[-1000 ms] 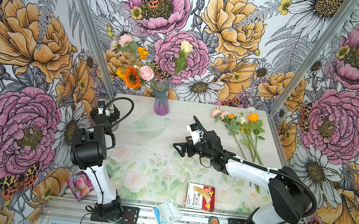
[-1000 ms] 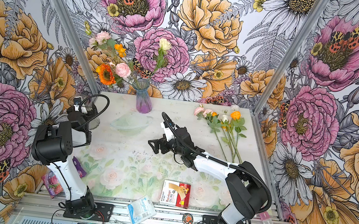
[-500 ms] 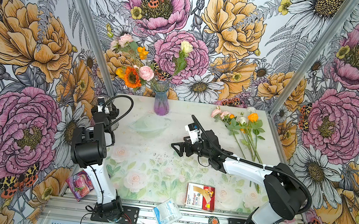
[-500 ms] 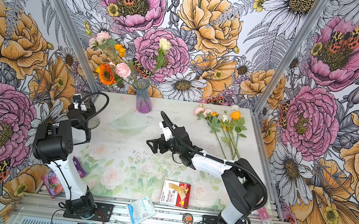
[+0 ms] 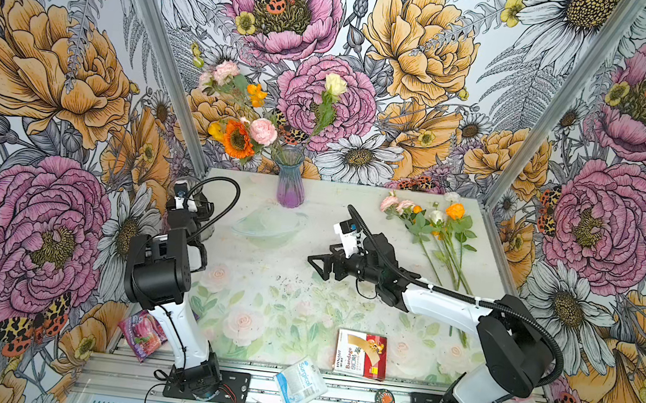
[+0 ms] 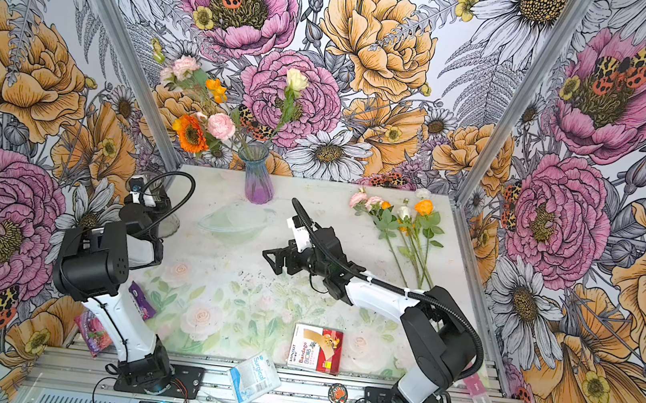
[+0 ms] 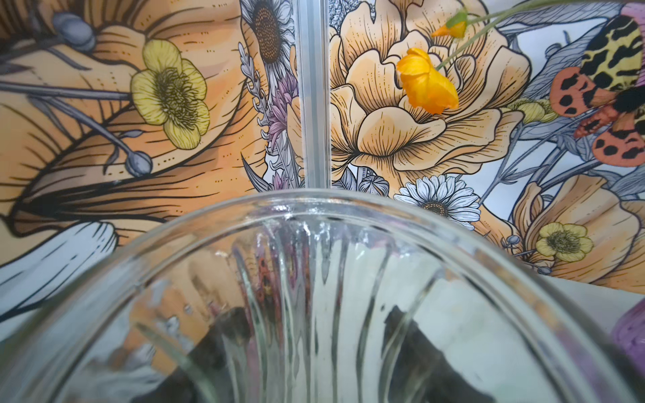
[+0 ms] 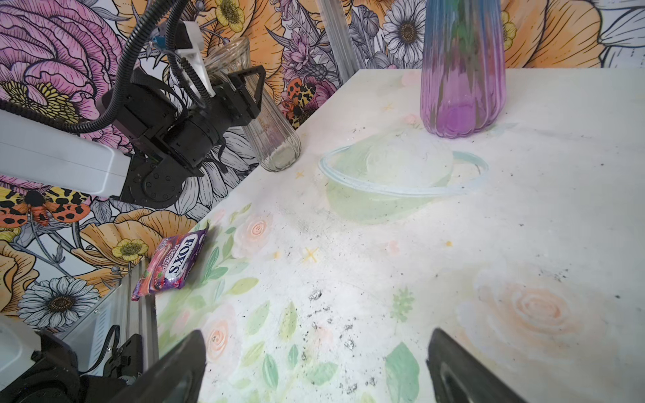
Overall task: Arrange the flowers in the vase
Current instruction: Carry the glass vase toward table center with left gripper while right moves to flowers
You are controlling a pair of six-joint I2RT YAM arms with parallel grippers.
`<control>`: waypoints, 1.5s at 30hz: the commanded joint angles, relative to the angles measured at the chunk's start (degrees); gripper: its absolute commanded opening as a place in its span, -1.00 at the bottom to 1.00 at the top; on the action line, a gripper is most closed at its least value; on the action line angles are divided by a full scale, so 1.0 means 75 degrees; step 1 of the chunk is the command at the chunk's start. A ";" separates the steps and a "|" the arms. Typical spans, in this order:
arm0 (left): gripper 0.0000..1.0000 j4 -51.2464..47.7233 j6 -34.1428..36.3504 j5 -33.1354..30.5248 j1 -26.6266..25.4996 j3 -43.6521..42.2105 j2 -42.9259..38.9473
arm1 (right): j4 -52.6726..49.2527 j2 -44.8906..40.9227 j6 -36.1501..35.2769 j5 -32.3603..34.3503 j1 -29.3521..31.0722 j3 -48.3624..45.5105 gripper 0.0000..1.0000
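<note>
Bright, even light; soft shadows

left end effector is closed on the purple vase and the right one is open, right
No: the left end effector is closed on the clear glass vase, not the purple vase, as the right wrist view shows. The right end effector is open.

Tinted vase (image 8: 462,87): glossy, ribbed purple-blue glass. Clear vase (image 8: 275,139), left table edge: fluted transparent glass. Table (image 8: 384,261): matt printed surface, dark-speckled. Sweet bag (image 8: 174,265): shiny plastic film. Bandage box (image 5: 361,353): glossy card. Frame rails (image 5: 352,394): matt silvery metal.
</note>
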 commanded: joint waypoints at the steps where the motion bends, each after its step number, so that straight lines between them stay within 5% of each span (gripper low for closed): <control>1: -0.03 0.1105 -0.0598 -0.0096 -0.0225 -0.0412 -0.0863 | 0.0115 -0.0616 0.0067 0.0216 -0.0166 -0.0257 0.99; 6: -0.23 0.0136 -0.0647 -0.0513 -0.1452 -0.0833 -0.2295 | -0.0999 -0.1678 0.0103 0.0629 -0.0826 -0.0591 0.99; 14: -0.29 -0.1373 -0.0617 -0.0982 -0.4574 -0.1041 -0.4235 | -0.3993 -0.4431 0.0030 0.2203 -0.2190 -0.1584 0.99; 19: -0.29 -0.1332 -0.0853 -0.0893 -0.6502 -0.0852 -0.3985 | -0.5342 -0.5646 0.0224 0.2458 -0.3301 -0.2350 0.99; 25: -0.30 -0.0931 -0.1318 -0.0855 -0.7967 -0.0494 -0.2908 | -0.5790 -0.5553 0.0316 0.1702 -0.4228 -0.2435 0.99; 33: -0.30 -0.0424 -0.1242 -0.0949 -0.8723 -0.0181 -0.1880 | -0.5772 -0.6006 -0.0038 0.0819 -0.4221 -0.2286 0.99; 41: -0.28 0.1211 -0.1198 -0.0109 -0.8647 -0.0071 -0.0859 | -0.5699 -0.6775 -0.0128 -0.0726 -0.4141 -0.2814 0.99; 45: -0.29 0.1420 -0.1561 0.0358 -0.8501 0.0352 -0.0142 | -0.5643 -0.7008 -0.0005 -0.0676 -0.3911 -0.2926 0.99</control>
